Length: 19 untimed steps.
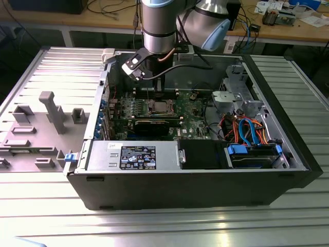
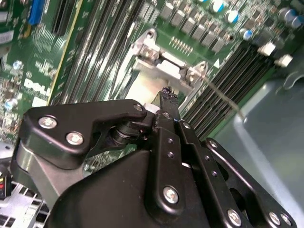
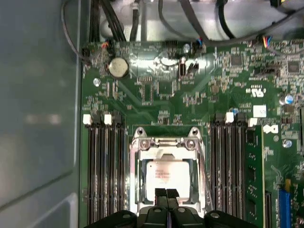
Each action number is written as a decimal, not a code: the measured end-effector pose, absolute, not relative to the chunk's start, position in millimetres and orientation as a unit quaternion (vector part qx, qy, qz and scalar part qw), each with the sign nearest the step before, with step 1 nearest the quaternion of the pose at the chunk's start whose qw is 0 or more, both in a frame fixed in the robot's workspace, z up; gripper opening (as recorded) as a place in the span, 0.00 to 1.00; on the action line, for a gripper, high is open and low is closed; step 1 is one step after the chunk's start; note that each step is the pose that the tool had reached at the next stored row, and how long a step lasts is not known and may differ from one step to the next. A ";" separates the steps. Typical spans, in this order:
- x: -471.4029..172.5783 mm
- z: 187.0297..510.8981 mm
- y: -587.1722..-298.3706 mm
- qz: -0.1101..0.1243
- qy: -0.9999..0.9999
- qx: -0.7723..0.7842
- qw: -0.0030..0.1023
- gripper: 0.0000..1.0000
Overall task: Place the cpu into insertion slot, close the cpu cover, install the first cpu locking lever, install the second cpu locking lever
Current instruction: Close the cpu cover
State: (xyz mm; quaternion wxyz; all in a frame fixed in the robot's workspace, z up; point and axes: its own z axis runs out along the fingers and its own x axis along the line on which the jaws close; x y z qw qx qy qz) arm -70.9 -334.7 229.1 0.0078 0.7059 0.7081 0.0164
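The cpu [image 3: 167, 176] has a silver-grey top, framed by the shiny silver cpu cover [image 3: 164, 142]. The motherboard [image 3: 190, 95] around it is green, speckled with small silver and black parts. The memory slots [image 3: 102, 166] are black with white end clips. The gripper [image 3: 166, 192] is matt black, and in the second wrist view its links carry silver screw heads. In the exterior view the computer case [image 1: 180, 193] is dark grey-black, the cables [image 1: 245, 128] are blue, orange and red, and the counter [image 1: 154, 229] is ribbed pale grey.
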 end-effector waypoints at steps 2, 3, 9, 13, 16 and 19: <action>-76.7 225.4 -334.7 0.016 0.708 0.706 0.008 0.11; -80.0 222.8 -334.7 0.016 0.708 0.706 0.008 0.11; -81.9 214.2 -334.7 0.017 0.708 0.706 0.008 0.11; -81.9 208.3 -334.8 0.016 0.708 0.706 0.008 0.11; -81.9 205.6 -334.8 0.016 0.708 0.706 0.008 0.11; -81.9 209.9 -334.7 0.016 0.708 0.706 0.008 0.11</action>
